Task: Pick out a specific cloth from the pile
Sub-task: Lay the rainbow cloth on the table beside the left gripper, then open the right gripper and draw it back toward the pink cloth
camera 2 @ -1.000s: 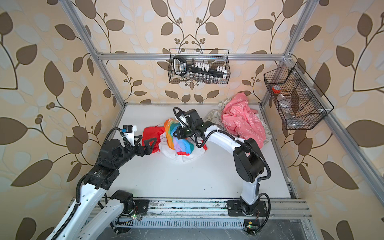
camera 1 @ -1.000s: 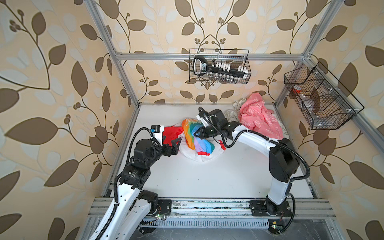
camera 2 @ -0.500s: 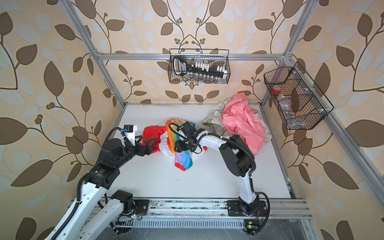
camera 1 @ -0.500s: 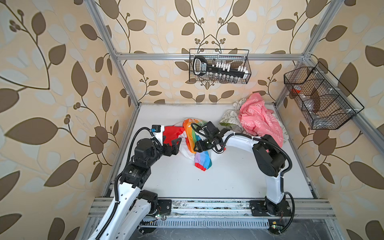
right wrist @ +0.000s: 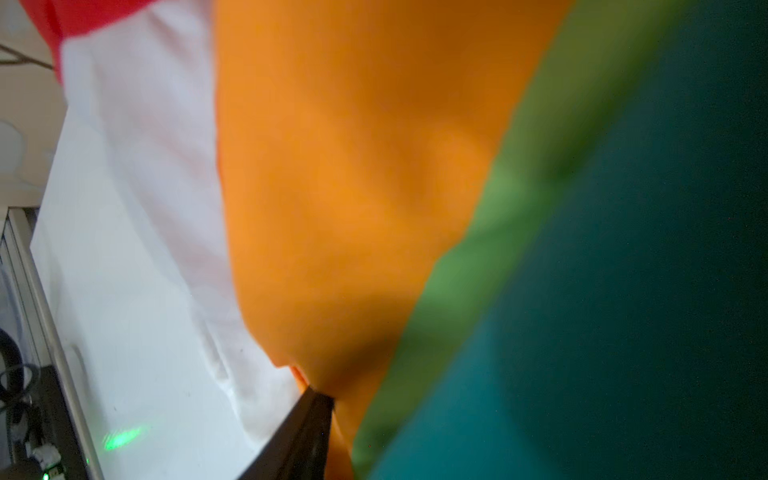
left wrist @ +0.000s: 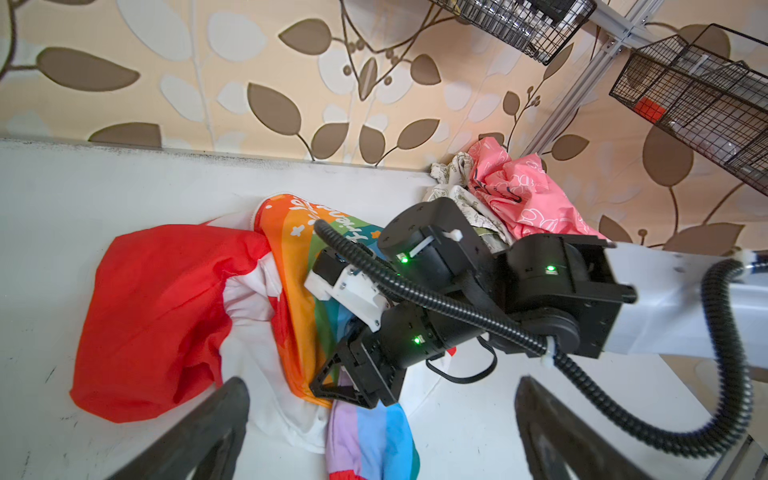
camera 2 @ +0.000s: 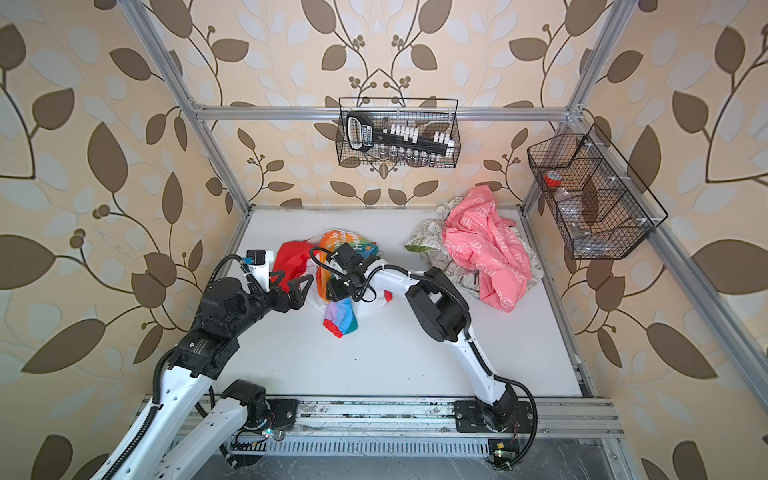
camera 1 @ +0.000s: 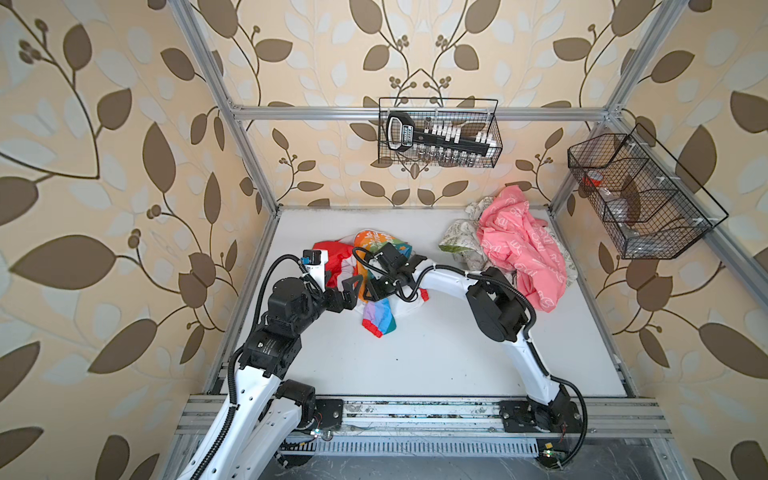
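Rainbow-striped cloth [left wrist: 299,266] carries white lettering [left wrist: 318,212] on orange, illegible.

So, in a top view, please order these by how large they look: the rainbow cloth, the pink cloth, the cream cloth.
1. pink cloth: largest as seen.
2. rainbow cloth: next, partly hidden.
3. cream cloth: smallest as seen, partly covered by the pink one.
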